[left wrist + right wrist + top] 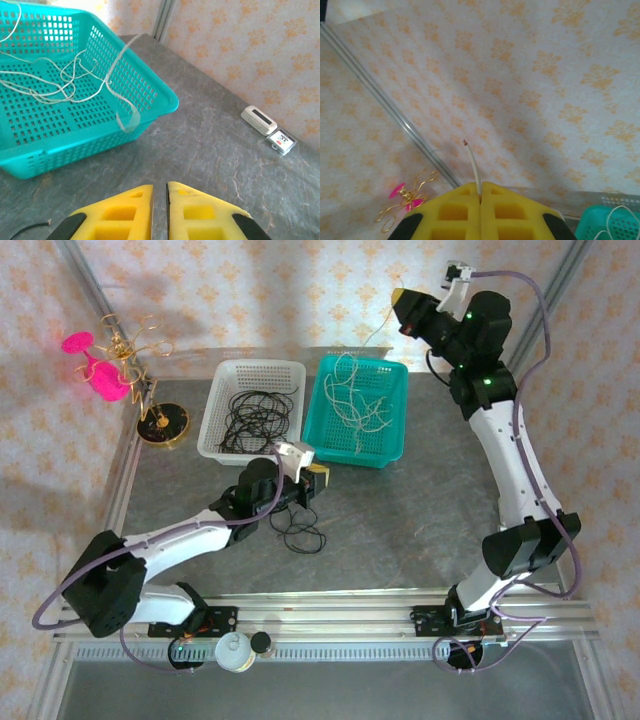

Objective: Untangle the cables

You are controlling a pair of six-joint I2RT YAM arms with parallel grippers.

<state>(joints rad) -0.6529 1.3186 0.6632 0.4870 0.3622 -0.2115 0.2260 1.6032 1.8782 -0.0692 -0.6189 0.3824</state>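
Top external, your tally: black cables (255, 418) in white basket (213, 443), whitish cables (355, 405) in teal basket (396, 447), 12 o'clock. Right gripper (400, 302) clenches one whitish strand (474, 170). Left gripper (316, 476), grip unclear; loose black cable (302, 532) remains at its 6 o'clock.

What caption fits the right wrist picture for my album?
Shut right claw pinches a whitish cable, its tip poking toward the patterned wall.

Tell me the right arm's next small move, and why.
Probably keep the right gripper high and hold on: it is shut on the end of the whitish cable, held high, while the rest trails into the teal basket, apart from the black cable on the table.
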